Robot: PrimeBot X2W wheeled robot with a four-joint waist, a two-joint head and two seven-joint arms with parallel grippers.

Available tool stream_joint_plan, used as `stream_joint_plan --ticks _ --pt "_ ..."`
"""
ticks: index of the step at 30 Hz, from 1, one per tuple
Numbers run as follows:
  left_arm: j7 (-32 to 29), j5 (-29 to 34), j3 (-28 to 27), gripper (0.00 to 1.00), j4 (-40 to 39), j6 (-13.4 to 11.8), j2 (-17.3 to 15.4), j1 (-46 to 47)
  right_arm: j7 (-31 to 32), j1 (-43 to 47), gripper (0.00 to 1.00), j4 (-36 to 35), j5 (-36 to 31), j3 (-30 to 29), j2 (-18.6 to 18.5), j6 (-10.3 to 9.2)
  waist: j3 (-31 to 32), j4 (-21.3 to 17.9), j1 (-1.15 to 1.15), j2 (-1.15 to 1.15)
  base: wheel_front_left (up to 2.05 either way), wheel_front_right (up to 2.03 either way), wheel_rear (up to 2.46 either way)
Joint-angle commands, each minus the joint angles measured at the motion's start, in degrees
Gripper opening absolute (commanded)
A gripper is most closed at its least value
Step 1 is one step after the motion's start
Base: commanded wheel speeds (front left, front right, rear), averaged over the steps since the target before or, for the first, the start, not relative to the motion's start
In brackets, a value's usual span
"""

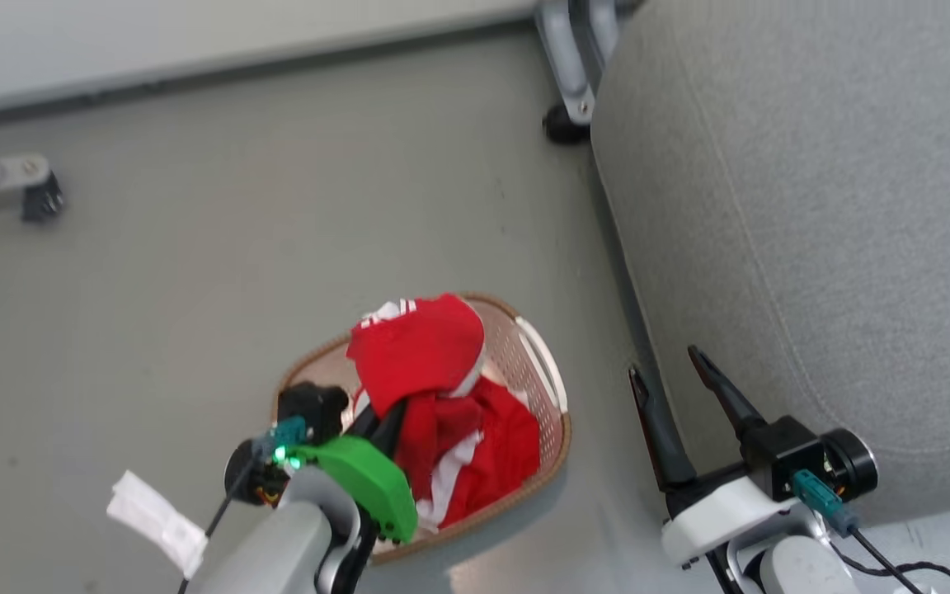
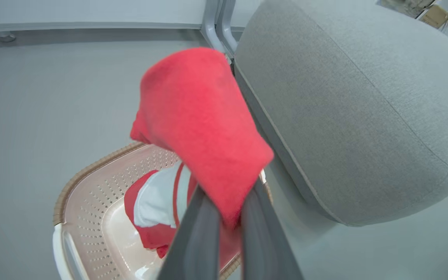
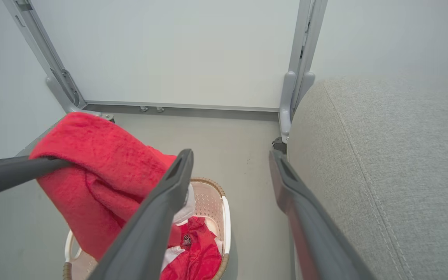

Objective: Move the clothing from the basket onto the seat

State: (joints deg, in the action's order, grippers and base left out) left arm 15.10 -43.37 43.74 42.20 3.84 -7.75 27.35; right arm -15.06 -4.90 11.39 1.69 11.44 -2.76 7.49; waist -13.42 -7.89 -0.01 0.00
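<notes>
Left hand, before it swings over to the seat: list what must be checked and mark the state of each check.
1. Grip: left hand is shut on the lifted garment: ok.
2. Lifted garment's hanging end is clear of the basket rim: cannot tell, its lower end is hidden.
3. Second garment, lying in the basket, is free of the lifted one: cannot tell.
4. Landing spot: the seat is bare where visible: ok.
5. Path: right hand stands open between basket and seat: not ok, probably in the way.
</notes>
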Motion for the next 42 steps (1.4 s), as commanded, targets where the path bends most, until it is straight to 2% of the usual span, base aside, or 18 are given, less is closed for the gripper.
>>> stream_joint_plan --ticks 1,5,14,24,28,34,42 --pt "0.06 1.87 -0.87 0.0 -1.7 -0.81 -0.72 -3.18 -0.18 1.52 1.0 0.18 0.27 -0.05 -0.22 0.0 12.1 1.81 0.01 0.0 0.0 0.0 0.0" --pt "0.06 5.88 -4.96 0.0 -8.15 -2.56 -1.88 -8.52 -0.18 3.56 1.0 -0.15 0.4 -0.22 -0.22 0.0 13.94 2.3 0.01 0.0 0.0 0.0 0.0" --pt "0.07 12.42 -14.52 0.0 -22.02 -4.65 -2.17 -18.1 -0.18 8.49 1.0 -0.4 -1.67 -0.52 -0.22 0.0 15.52 2.39 0.01 0.0 0.0 0.0 0.0" --pt "0.07 16.08 -18.71 0.0 -28.54 -3.78 -1.59 -22.21 -0.18 9.52 1.0 -0.66 -2.01 1.02 -0.22 0.0 15.7 1.5 0.01 0.0 0.0 0.0 0.0" --pt "0.07 17.01 -18.62 0.0 -29.45 -3.27 -0.97 -21.53 -0.18 9.14 1.0 -0.97 -1.44 2.29 -0.22 0.0 15.9 1.44 0.01 0.0 0.0 0.0 0.0" --pt "-0.9 17.39 -16.51 0.0 -30.76 -2.67 0.62 -19.0 -0.18 7.68 1.0 -1.47 0.57 7.95 -0.32 0.0 16.46 1.94 0.01 0.0 0.0 0.0 0.0" --pt "-5.39 18.06 -10.63 0.0 -34.83 -0.86 2.42 -16.74 -0.18 3.99 1.0 -1.43 1.44 15.84 -0.48 0.0 17.25 2.75 0.01 0.0 0.0 0.0 0.0"
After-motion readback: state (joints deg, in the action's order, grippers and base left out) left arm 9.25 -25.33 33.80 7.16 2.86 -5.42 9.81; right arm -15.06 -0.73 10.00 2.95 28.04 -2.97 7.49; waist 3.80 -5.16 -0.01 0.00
